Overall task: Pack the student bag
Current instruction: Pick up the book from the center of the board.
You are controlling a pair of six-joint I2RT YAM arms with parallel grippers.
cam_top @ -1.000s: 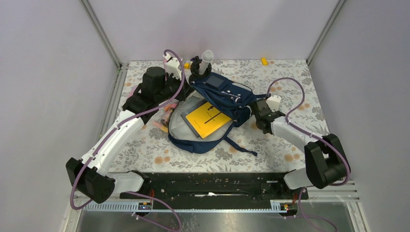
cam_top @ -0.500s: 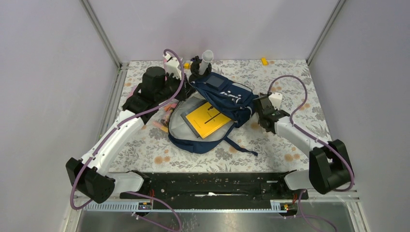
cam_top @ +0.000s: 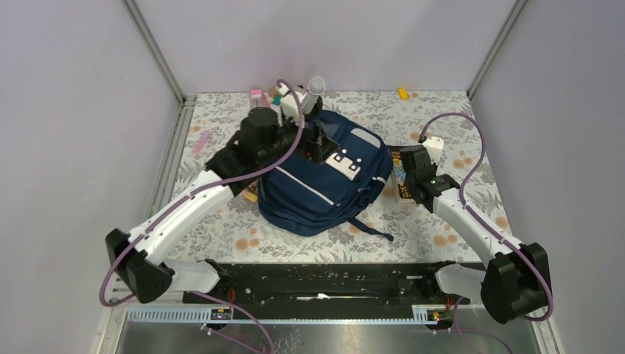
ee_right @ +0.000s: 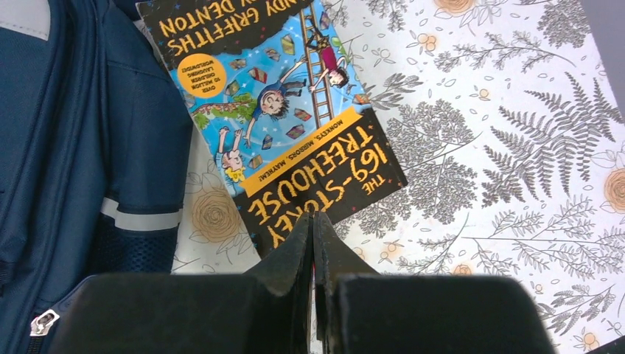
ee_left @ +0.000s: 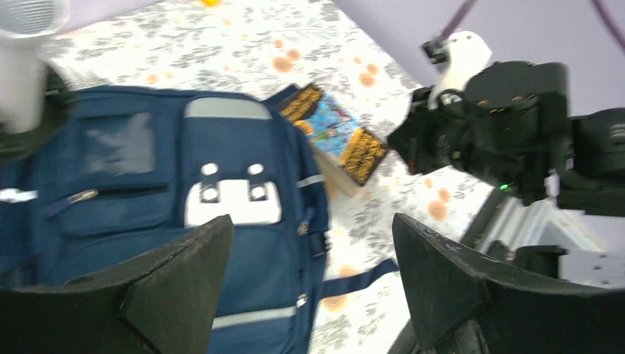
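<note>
In the middle of the floral table (cam_top: 442, 118) the student bag (cam_top: 324, 188) is lying flat, front patches up, its long axis running roughly far-to-near. The left gripper (ee_left: 312, 236) is hovering over its far end, fingers spread wide and gripping nothing. The right gripper (ee_right: 313, 221) is pinched shut and empty, hanging over a paperback (ee_right: 284, 125) sitting just right of the bag, so the bag's lying to its left. I'm guessing the right arm's nearer for that book. Plain lilac walls are boxing everything in.
</note>
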